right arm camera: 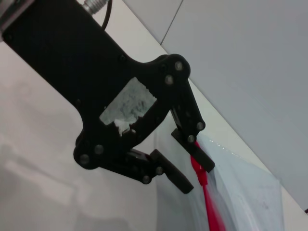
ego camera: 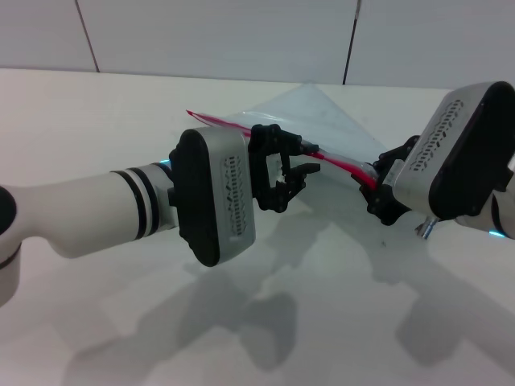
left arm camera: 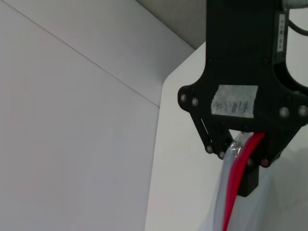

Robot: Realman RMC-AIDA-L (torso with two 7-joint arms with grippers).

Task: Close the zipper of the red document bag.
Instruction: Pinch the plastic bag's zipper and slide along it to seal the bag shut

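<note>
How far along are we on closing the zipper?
Done: the red document bag is raised, its zipper stretched between the arms. In hand: the right gripper clamps one end of the strip; the left gripper sits open at the strip midway. Left: gripping the slider, which I cannot see, and pulling it along.

Spread gripper (right arm camera: 195, 173), one finger (right arm camera: 195, 150) touching red zipper (right arm camera: 210, 207)

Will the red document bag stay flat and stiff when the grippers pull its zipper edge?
Probably not: the red document bag looks thin and sags from the lifted zipper. It crumples at the right gripper, so likely floppy and light.
</note>
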